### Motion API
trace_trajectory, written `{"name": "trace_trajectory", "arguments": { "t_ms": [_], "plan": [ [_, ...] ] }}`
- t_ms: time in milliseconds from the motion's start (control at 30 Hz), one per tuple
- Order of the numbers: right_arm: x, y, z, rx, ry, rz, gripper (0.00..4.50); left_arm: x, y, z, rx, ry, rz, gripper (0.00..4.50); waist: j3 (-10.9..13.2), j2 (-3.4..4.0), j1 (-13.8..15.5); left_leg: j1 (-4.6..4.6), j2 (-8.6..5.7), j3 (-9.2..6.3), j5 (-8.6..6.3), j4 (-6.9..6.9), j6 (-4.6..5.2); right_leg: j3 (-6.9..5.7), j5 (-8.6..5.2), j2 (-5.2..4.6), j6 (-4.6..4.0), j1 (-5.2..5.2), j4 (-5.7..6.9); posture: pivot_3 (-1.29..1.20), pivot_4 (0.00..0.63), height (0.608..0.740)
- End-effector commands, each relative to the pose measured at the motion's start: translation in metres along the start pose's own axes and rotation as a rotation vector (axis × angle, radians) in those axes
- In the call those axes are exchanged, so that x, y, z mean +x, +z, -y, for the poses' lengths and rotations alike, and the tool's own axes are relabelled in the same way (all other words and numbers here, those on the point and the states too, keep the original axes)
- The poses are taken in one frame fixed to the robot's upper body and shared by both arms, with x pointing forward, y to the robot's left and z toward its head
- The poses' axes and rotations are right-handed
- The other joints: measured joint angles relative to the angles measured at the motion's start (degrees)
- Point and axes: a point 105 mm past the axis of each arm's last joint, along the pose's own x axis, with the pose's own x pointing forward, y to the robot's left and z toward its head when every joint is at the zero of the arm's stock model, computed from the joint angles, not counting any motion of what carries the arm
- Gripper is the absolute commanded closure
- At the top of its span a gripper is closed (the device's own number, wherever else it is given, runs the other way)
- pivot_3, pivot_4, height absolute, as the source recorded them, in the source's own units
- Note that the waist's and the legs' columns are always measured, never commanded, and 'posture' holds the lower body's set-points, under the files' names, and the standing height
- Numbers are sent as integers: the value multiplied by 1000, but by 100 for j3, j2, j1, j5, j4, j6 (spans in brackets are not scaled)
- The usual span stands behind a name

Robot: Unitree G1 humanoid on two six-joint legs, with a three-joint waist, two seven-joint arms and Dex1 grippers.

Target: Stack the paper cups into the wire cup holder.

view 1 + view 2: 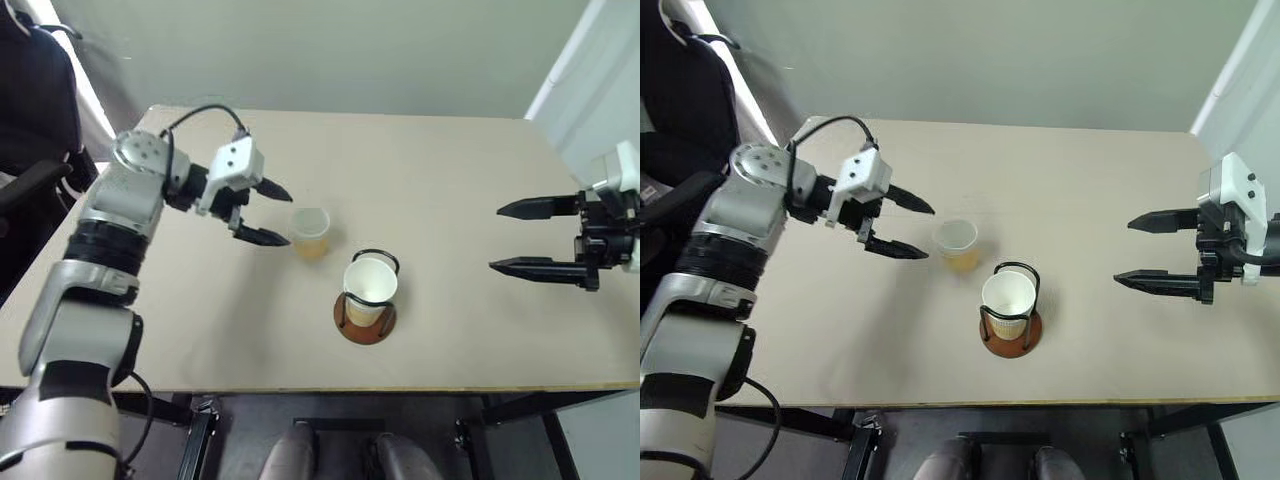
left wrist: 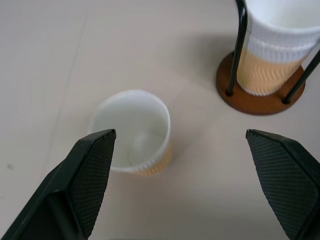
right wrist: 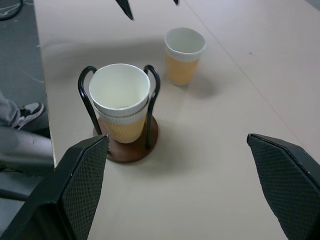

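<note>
Beige and bare apart from the cups and their stand, the table [image 1: 450, 180] runs back to a pale green wall, with a black chair [image 1: 30, 110] off its left edge and a person's shoe [image 3: 27, 112] on the grey floor in the right wrist view. At the left, the left gripper [image 1: 268, 212] hangs just above the tabletop with its two black fingers spread wide, gripping nothing; its tips point toward a lone paper cup [image 1: 311, 232] that stands upright on the table just beside them, and I cannot tell whether the lower fingertip touches the cup's wall. In the left wrist view that cup [image 2: 132, 132] sits between the parted fingers, closer to one of them, mouth up and empty. Just beside it, nearer the table's front edge, stands the wire cup holder [image 1: 365, 315] on its round reddish-brown base, its black wire loops rising around nested paper cups [image 3: 121, 102] seated upright inside; two rims show one within the other. Well apart at the right side of the table, the right gripper [image 1: 520, 238] hovers with its fingers wide open and empty, pointing toward the holder, with bare tabletop between them
</note>
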Motion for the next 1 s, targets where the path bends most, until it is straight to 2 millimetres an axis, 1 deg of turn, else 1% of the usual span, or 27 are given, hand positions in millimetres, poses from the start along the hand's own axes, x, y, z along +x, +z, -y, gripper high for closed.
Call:
{"name": "trace_trajectory", "arguments": {
  "t_ms": [33,100,233,333,367,433,500,700,767,933,1000],
  "plan": [
    [-3,10,0,-50,-13,14,0,7,2,-3,39,3,7,45,0,0,11,-4,0,2,-2,4,3,0,2,-1,3,-2,-2,0,150,740],
    [-4,10,-1,-49,-13,15,0,18,1,-1,25,-27,18,45,0,0,11,-10,-2,2,-7,13,11,0,3,-2,5,-4,-2,0,150,740],
    [-4,10,-2,-48,-19,14,0,27,-15,3,30,-59,-55,45,0,0,-1,-15,-1,6,-7,13,11,0,4,-2,6,-14,0,0,150,740],
    [-4,10,-3,-47,-20,14,0,35,-24,0,65,-34,-111,624,0,0,-12,-11,0,8,-6,6,9,0,3,-2,7,-14,2,0,150,740],
    [-4,10,-3,-47,-23,14,0,37,-24,-3,79,-20,-119,922,0,0,-15,-11,-1,8,-6,6,9,1,3,-2,7,-14,2,0,150,740],
    [-4,10,-3,-47,-26,13,0,42,-20,-9,95,10,-110,1708,0,0,-6,-12,-1,8,-4,8,9,0,4,-2,8,-13,3,0,150,740],
    [-5,10,-3,-46,-31,11,0,44,-17,-12,108,23,-103,2376,0,0,7,-17,-1,7,-3,13,11,1,7,-2,13,-15,2,0,150,740],
    [-7,9,-4,-45,-42,8,0,42,-9,-16,126,25,-77,4448,0,0,5,-37,-1,10,-7,33,17,2,13,-2,23,-25,0,0,150,740],
    [-7,9,-4,-45,-43,9,0,40,-7,-17,134,25,-73,4482,0,0,5,-37,-1,12,-7,33,17,2,13,-2,23,-25,0,0,150,740],
    [-8,9,-3,-49,-47,6,0,26,12,-13,159,-41,-30,4482,0,0,5,-40,-1,13,-6,35,17,2,14,-2,25,-28,1,0,150,740],
    [-10,10,-2,-52,-47,7,0,14,35,-7,182,-83,17,4482,1,-1,3,-45,-1,13,-6,38,18,2,14,-2,25,-33,1,0,150,740]
  ]
}}
